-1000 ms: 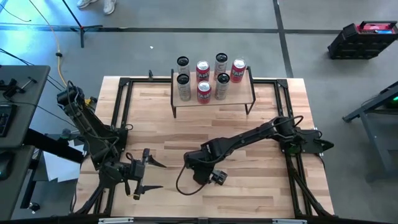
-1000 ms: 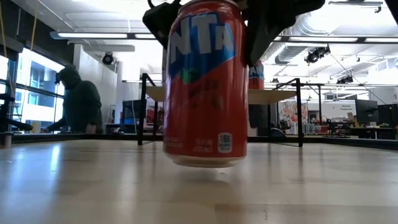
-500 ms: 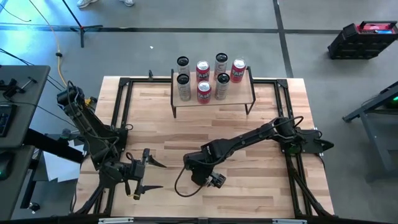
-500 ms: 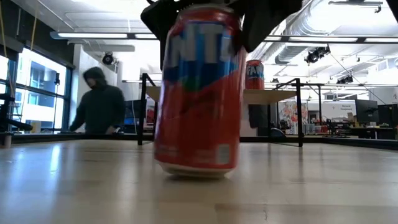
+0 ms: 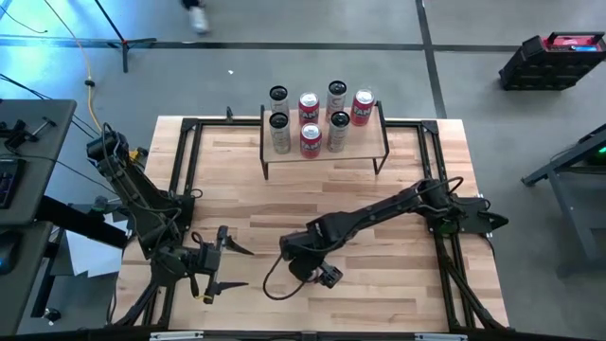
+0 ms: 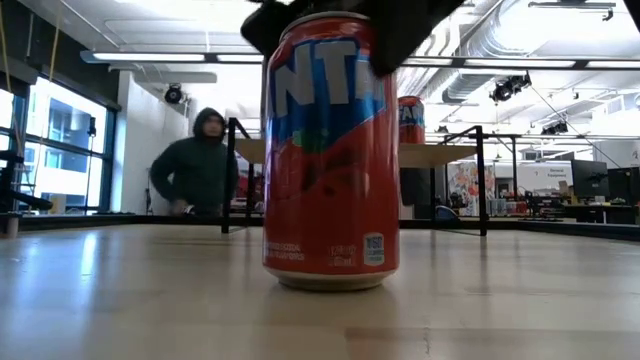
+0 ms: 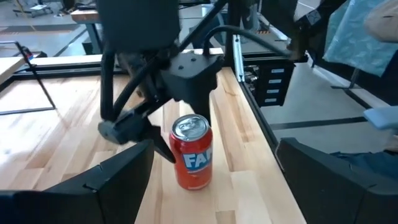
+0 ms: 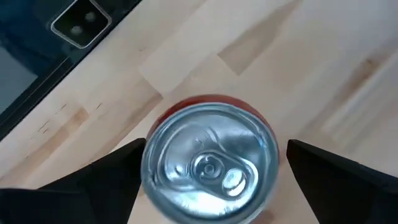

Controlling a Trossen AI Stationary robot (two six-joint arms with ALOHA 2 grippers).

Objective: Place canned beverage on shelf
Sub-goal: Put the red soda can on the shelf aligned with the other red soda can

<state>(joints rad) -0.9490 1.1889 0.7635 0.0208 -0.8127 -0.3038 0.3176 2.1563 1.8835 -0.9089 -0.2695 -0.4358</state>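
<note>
A red Fanta can (image 6: pixel 328 150) stands upright on its base on the wooden table, near the middle of the front part. It also shows in the left wrist view (image 7: pixel 194 155). My right gripper (image 5: pixel 298 263) hangs over it, pointing down, open, with one finger on either side of the can's top (image 8: pixel 211 162). From above the gripper hides the can. My left gripper (image 5: pixel 227 265) is open and empty, to the can's left. The shelf (image 5: pixel 371 142) stands at the far edge, with several cans (image 5: pixel 310 137) on its plank. My right gripper stands from above around the can's top rim. A narrow strip of table shows between one finger (image 8: pixel 323 174) and the can. The other finger (image 8: pixel 112 180) lies right at the rim (image 8: pixel 149 168); I cannot tell whether it touches.
Black frame rails (image 5: pixel 185 170) run along the table's left, right and far sides. Bare wood (image 5: pixel 312 199) lies between the can and the shelf. A person in a dark hooded jacket (image 6: pixel 200 165) walks in the room beyond the table.
The can hung clear of the table in my right gripper. It came down, touched the table tilted, and now stands upright on its base. My right gripper has moved slightly toward the near edge. The person behind the table has walked to the right.
</note>
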